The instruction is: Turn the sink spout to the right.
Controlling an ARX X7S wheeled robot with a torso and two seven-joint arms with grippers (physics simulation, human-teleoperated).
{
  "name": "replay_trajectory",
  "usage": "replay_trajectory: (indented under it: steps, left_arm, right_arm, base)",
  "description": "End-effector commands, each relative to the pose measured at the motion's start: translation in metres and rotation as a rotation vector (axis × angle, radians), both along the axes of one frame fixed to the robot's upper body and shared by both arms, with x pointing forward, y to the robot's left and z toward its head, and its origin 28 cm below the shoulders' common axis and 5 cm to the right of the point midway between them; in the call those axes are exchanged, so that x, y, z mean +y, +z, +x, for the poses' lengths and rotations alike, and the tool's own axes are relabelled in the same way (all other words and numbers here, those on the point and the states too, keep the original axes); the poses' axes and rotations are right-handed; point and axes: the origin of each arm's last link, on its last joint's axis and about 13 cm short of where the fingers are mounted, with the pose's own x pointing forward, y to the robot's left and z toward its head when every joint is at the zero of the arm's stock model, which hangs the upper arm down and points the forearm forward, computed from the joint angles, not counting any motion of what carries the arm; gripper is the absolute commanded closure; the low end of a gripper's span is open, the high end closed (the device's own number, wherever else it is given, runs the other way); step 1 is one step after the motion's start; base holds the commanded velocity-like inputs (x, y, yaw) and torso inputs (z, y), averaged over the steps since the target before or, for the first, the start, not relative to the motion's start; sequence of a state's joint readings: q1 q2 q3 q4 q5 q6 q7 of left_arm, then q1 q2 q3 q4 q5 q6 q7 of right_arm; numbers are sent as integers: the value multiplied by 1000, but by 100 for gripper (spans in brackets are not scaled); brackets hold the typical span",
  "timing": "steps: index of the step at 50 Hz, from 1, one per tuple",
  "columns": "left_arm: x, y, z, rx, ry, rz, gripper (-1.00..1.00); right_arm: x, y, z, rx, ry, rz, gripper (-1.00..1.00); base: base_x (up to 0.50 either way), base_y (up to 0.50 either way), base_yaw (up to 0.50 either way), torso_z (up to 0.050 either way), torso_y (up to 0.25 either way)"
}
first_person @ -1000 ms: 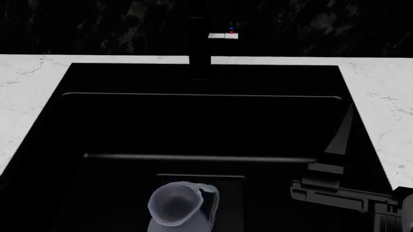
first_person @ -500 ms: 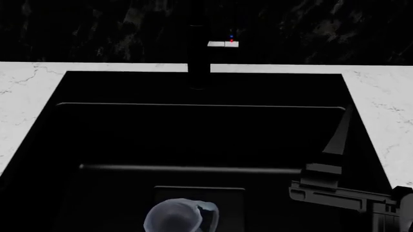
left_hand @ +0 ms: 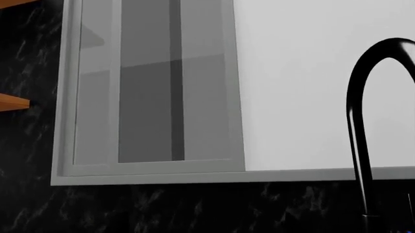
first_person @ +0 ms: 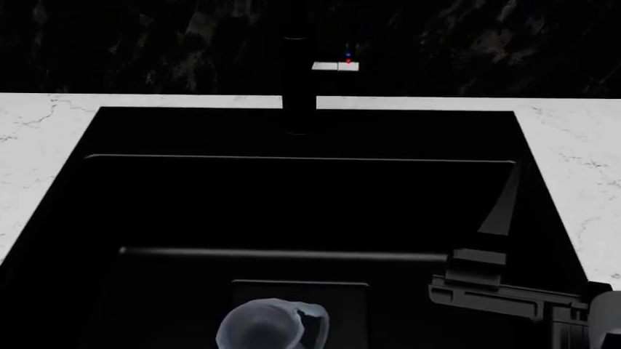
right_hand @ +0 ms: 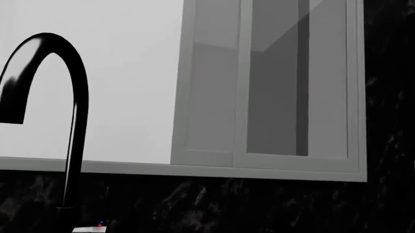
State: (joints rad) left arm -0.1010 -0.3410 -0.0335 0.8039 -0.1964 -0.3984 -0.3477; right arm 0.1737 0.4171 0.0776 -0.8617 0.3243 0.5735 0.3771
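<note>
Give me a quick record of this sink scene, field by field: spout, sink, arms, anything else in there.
spout: sink spout upright at the basin's back edge, centred
handle tab: pale tab beside the column, red and blue dots
sink: black sink set in white marbled counter
right arm: right gripper over the basin's right side, apart from the spout; jaw state unclear
left arm: not in view
other: grey pitcher at near edge

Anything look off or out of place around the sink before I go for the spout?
Only a grey pitcher sitting inside the sink. The sink spout stands intact; no spill or damage shows.
</note>
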Motion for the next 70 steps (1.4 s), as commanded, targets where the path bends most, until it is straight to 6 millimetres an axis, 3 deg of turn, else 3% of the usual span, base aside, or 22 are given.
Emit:
replay_trajectory:
  steps: [1,12,27,33,47,70]
  left_arm:
    - [0,-1,0,2,0,0,-100]
    - [-1,-1,1,7,-3,-2,-100]
    - [-1,-2,2,6,-3,0,-100]
    - [1,-1,2,3,30,-20,-100]
    - [0,-3,2,10,7,-13,-100]
    - [0,-4,4,14,4,-11,-100]
  right_arm:
    - [2,2,1,5,14,9,-100]
    - [18,23,13,8,44,15,-100]
    - [33,35,25,42,80,-13,-100]
    - [37,30,28,56,86,-13,-100]
    - [57,46,37,67,178,-43,-100]
    - [81,50,54,118,292,-33,-100]
  base:
    - [0,0,0,0,0]
    - [0,0,0,0,0]
    - [0,0,0,0,0]
    - [0,0,0,0,0]
    - [0,0,0,0,0]
    - [0,0,0,0,0]
